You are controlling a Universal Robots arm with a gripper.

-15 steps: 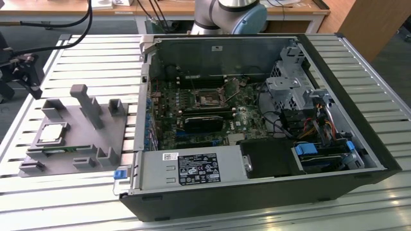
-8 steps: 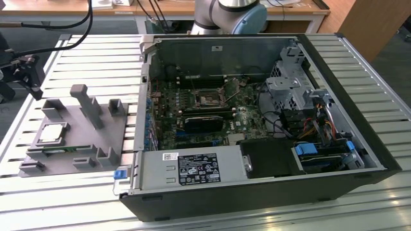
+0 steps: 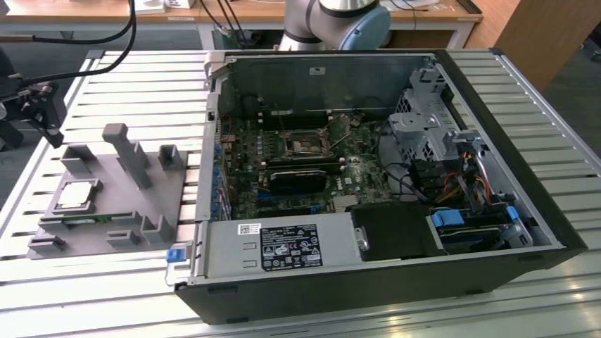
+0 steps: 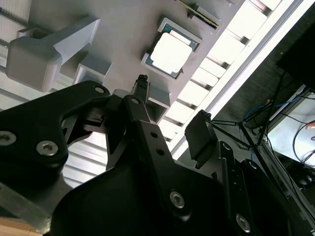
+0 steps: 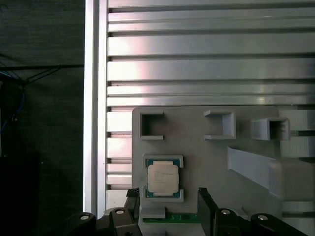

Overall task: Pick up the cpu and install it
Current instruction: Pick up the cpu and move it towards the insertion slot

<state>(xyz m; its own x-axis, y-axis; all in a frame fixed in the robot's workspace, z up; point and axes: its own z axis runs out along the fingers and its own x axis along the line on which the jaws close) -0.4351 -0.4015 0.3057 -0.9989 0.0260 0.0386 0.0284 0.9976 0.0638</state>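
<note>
My gripper [image 5: 168, 194] hangs wide and empty above the cpu [image 5: 163, 178] (seated in its grey tray [image 5: 206, 152]), so a good grasp needs jaws square to its edges.

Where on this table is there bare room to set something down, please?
The table's slats are bare below the grey holder in the exterior view, and at that view's right beside the computer case. The holder, with posts and the cpu, and the case's inside are crowded.
</note>
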